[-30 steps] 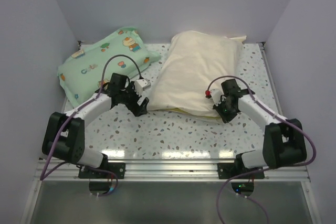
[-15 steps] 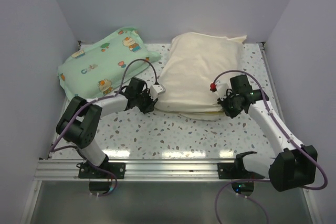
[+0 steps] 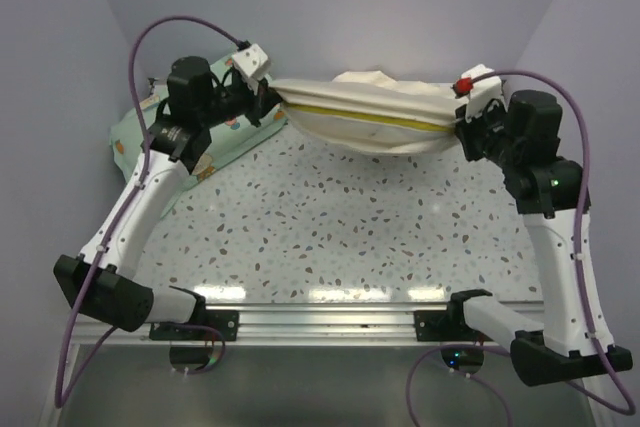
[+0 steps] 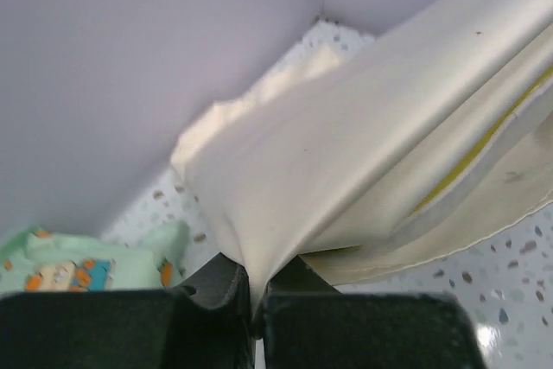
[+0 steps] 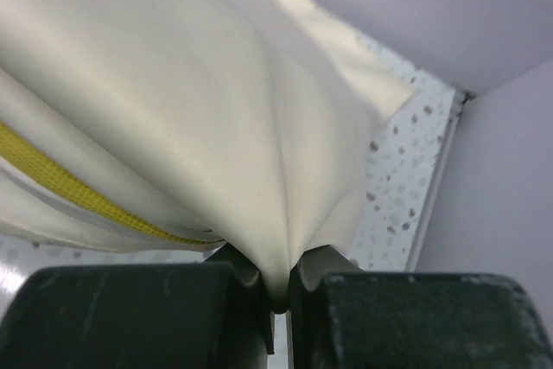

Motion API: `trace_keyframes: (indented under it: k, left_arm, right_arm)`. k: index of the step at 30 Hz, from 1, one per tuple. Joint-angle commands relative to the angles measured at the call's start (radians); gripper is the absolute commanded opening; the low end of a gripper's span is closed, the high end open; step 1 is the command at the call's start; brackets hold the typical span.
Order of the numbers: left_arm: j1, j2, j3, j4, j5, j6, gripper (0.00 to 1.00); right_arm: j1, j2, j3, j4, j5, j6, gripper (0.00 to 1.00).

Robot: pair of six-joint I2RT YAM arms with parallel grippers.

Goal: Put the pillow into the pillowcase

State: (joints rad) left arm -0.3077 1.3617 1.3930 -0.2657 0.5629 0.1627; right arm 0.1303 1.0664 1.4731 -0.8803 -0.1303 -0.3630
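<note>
The cream pillowcase (image 3: 375,99) hangs stretched between both raised grippers at the back of the table, sagging in the middle above the surface. My left gripper (image 3: 272,97) is shut on its left corner, and my right gripper (image 3: 463,123) is shut on its right corner. The case is empty, with a yellow edge strip along its near mouth. In the left wrist view, pillowcase fabric (image 4: 346,144) is pinched in the left gripper (image 4: 257,287) and the case's yellow edge (image 4: 467,166) peeks out. In the right wrist view, the pillowcase (image 5: 216,84) bunches into the right gripper (image 5: 278,287), with the case's yellow edge (image 5: 69,183) to its left.
A mint-green cartoon-print pillow (image 3: 140,132) lies at the back left, under the left arm, also in the left wrist view (image 4: 78,265). Grey walls close in the back and both sides. The speckled table (image 3: 330,217) lies below the hanging fabric.
The left gripper closed on the pillowcase's left corner. Both arms then rose and swung toward the back wall, lifting the empty case off the table.
</note>
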Motion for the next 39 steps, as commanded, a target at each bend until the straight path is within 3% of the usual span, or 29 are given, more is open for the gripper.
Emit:
trace_keyframes:
  k: [1,6,8,11,15,19,22,25,26,29,34,39]
  left_arm:
    - [0.033,-0.015,0.197,0.069,-0.070,-0.109,0.00]
    - [0.033,0.088,0.545,0.034,-0.090,-0.146,0.00]
    - [0.032,0.105,0.599,0.016,-0.075,-0.143,0.00]
    - [0.027,0.088,0.551,-0.016,-0.081,-0.155,0.00]
    - [0.024,-0.024,0.242,0.062,-0.093,-0.155,0.00]
    - [0.024,-0.065,0.149,0.062,-0.092,-0.149,0.00]
    - [0.024,-0.078,0.135,0.077,-0.084,-0.150,0.00]
    - [0.024,-0.085,0.132,0.092,-0.072,-0.147,0.00]
    - [0.024,-0.090,0.127,0.114,-0.066,-0.150,0.00]
    - [0.025,-0.089,0.144,0.105,-0.061,-0.149,0.00]
    - [0.024,-0.078,0.216,0.083,-0.083,-0.108,0.00]
    - [0.022,-0.009,0.369,0.117,-0.123,-0.130,0.00]
  right_arm:
    - [-0.020,-0.017,0.191,0.188,0.110,0.018,0.00]
    - [-0.021,0.105,0.500,0.129,0.089,0.009,0.00]
    - [-0.021,0.124,0.549,0.081,0.034,0.027,0.00]
    - [-0.021,0.124,0.476,0.009,-0.067,0.077,0.00]
    - [-0.021,0.124,0.284,-0.069,-0.126,0.124,0.10]
    - [-0.023,0.119,0.289,-0.207,-0.233,0.113,0.45]
    - [-0.023,0.099,0.319,-0.232,-0.190,0.098,0.39]
    - [-0.037,0.067,0.334,-0.192,-0.155,0.088,0.15]
    - [-0.040,0.052,0.326,-0.165,-0.154,0.098,0.00]
    - [-0.043,-0.009,0.293,-0.039,-0.144,0.131,0.00]
    - [-0.043,0.010,0.404,0.053,-0.032,0.144,0.00]
    - [-0.043,0.000,0.423,0.282,0.058,0.171,0.00]
